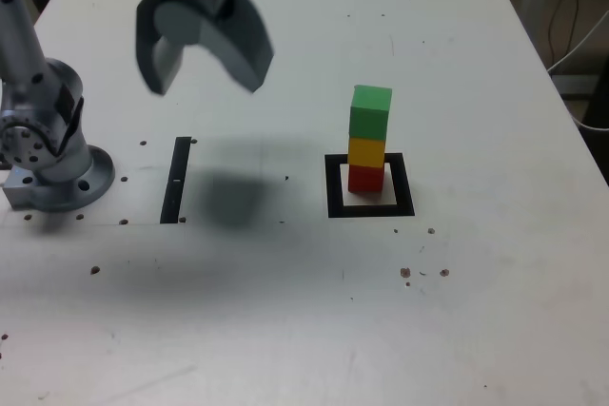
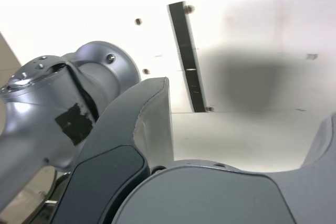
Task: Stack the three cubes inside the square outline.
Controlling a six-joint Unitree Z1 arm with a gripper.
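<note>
Three cubes stand in one column inside the square outline [image 1: 370,185] in the exterior view: the red cube [image 1: 365,179] at the bottom, the yellow cube [image 1: 366,152] on it, the green cube [image 1: 370,112] on top. My gripper [image 1: 205,68] hangs high above the table, well toward the exterior view's left of the stack, open and holding nothing. In the wrist view its two dark fingers [image 2: 152,124] frame bare table; the cubes and the outline are out of that view.
The arm's grey base [image 1: 52,164] sits at the exterior view's left edge. A thin black strip [image 1: 177,180] lies on the white table [image 1: 285,330] between base and stack, also seen as the strip [image 2: 188,59] from the wrist. Cables hang off the table's far right.
</note>
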